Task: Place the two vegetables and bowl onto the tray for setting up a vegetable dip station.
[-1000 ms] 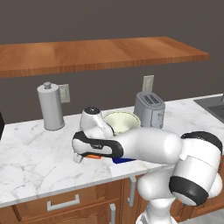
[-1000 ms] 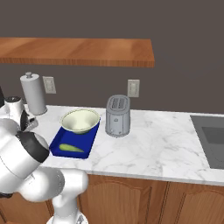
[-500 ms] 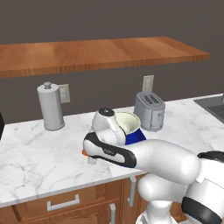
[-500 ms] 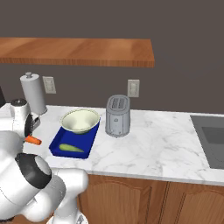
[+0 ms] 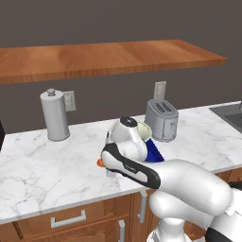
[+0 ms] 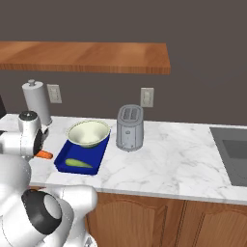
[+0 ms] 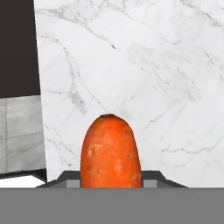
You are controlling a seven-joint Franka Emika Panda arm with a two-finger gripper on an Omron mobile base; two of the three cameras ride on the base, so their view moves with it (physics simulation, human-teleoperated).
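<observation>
Carrot [image 7: 110, 151] sits clamped in the gripper [image 6: 41, 153], just left of the blue tray [image 6: 61, 159]. Cucumber [image 6: 78, 163] and bowl [image 6: 88, 133] lie in that tray, beside the toaster [image 6: 130, 127].

Cucumber [image 6: 78, 163] in blue tray [image 6: 96, 157] w/ bowl [image 6: 88, 133] (toaster [image 6: 130, 127] beside), carrot [image 6: 44, 155] left of it.
</observation>
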